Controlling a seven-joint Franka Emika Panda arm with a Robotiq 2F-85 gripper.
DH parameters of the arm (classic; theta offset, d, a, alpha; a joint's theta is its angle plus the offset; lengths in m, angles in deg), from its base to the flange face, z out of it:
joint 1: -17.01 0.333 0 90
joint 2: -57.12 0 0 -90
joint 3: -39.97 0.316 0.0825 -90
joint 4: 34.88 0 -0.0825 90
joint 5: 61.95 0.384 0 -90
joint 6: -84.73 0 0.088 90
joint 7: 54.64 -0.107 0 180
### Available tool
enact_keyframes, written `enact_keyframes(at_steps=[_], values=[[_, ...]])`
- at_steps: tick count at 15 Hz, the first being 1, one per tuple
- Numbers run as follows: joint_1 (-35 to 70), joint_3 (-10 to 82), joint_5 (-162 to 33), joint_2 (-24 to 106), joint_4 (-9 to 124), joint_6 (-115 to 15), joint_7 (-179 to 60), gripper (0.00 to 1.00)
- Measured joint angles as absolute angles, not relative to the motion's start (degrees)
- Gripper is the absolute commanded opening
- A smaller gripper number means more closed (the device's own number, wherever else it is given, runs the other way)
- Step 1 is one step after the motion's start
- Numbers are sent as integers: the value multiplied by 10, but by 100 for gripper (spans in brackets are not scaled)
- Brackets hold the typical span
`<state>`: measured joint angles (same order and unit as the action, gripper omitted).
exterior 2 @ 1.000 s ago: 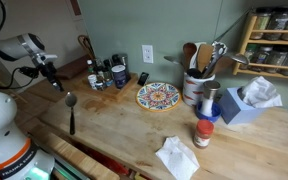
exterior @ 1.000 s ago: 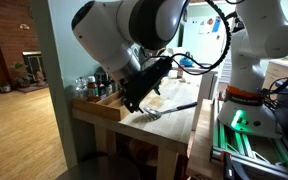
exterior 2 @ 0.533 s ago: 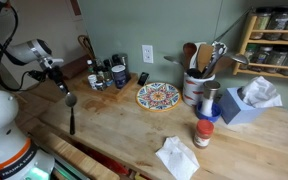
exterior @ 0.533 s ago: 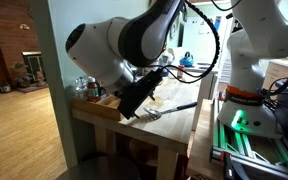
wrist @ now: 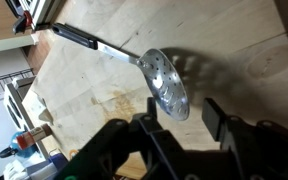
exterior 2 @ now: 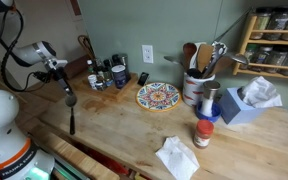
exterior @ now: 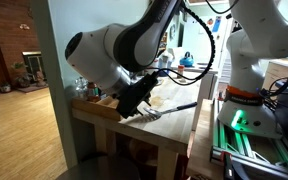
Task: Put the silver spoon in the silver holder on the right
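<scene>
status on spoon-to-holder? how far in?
Done: only the approach. The tool hovers open close to the head of the silver spoon. In hand: nothing; the spoon lies flat on the wooden table, not gripped. Left: close on it, lift, carry it across the table to the silver holder and drop it in.

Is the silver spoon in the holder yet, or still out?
Out: the silver spoon lies flat on the table, far from the holder.
</scene>
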<state>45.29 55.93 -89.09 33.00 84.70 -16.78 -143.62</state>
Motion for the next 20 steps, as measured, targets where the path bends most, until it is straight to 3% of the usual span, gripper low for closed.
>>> enact_keyframes(at_steps=[3,7,8,9,15,17,20], values=[[454,557,-891,330,842,-154,-1437,1],[456,556,-889,330,832,-123,-1439,18],[456,556,-888,330,830,-115,-1439,35],[457,556,-887,330,828,-108,-1440,42],[458,557,-875,327,821,-78,-1442,67],[458,557,-868,324,821,-78,-1442,71],[459,557,-859,317,821,-78,-1442,65]])
